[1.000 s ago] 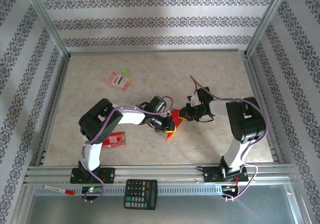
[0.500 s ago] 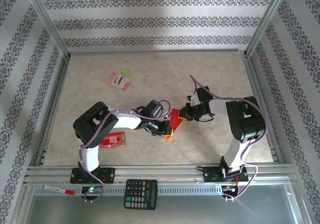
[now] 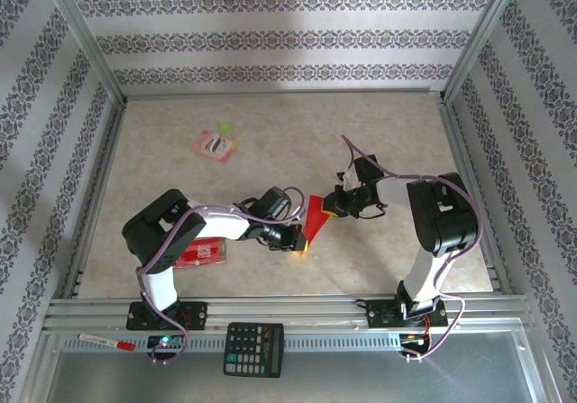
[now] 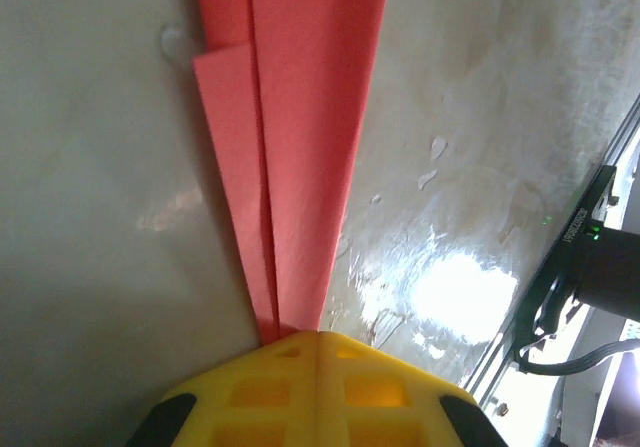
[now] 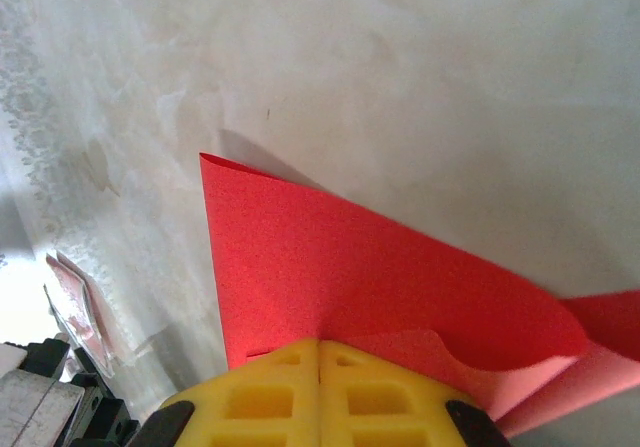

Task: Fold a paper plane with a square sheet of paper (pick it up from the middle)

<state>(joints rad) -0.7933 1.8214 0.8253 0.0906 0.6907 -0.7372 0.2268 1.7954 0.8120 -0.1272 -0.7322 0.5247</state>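
**Q:** Where is the plain, bright red paper sheet (image 3: 314, 215)?

**A:** It is near the middle of the beige, marbled table surface (image 3: 406, 141), slightly toward the near edge. It is folded into a narrow, tapering shape with overlapping layers and spans the gap between the two grippers. Its narrow end points to the near edge. Its wider end points to the far edge. It cannot be told whether it touches the surface.

**Q:** What is the state of the left gripper (image 4: 315, 337)?

**A:** Its yellow pads (image 4: 385, 387) are pressed together on the narrow end of the red paper sheet. The layers come out at the seam between the pads.

**Q:** And the right gripper (image 5: 318, 345)?

**A:** Its yellow pads are also pressed together and pinch the wider end. One corner of the sheet stands free above the surface and casts a shadow there.

**Q:** What other items are present?

**A:**
- A red rectangular packet with white print (image 3: 200, 252) lies near the near-left corner, partly under the left arm.
- A pink packet (image 3: 215, 142) lies toward the far-left corner, well apart from the sheet.
- A black calculator (image 3: 254, 349) rests on the metal rail below the near edge.
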